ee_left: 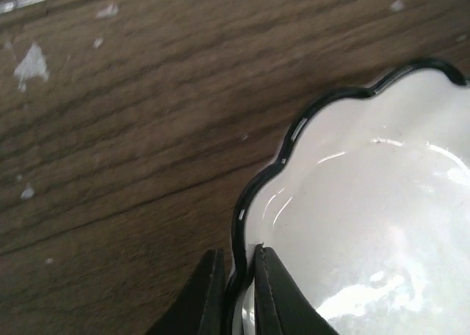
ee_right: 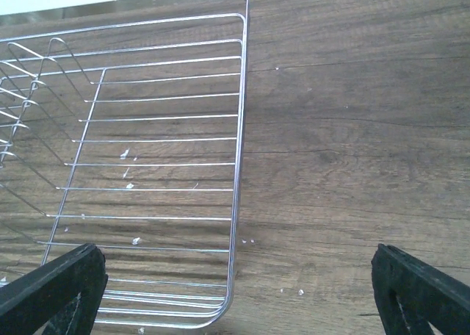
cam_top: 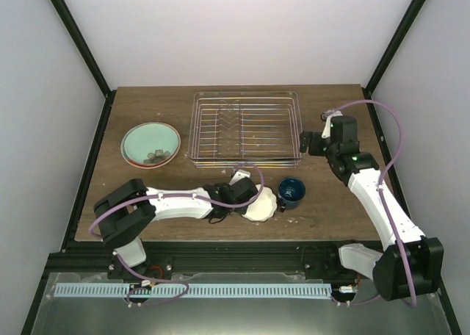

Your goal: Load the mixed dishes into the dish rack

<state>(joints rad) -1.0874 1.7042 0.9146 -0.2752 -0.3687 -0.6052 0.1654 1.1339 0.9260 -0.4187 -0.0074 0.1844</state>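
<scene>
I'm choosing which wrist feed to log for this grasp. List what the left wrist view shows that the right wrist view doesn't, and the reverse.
Left wrist only: the white scalloped dish with its dark rim, pinched at the edge by the left gripper, one finger inside the rim and one outside.
Right wrist only: a corner of the dish rack, and the right gripper spread wide open, its fingers either side of the rack's side rail.
Both: the dark wooden table flecked with white specks.
</scene>
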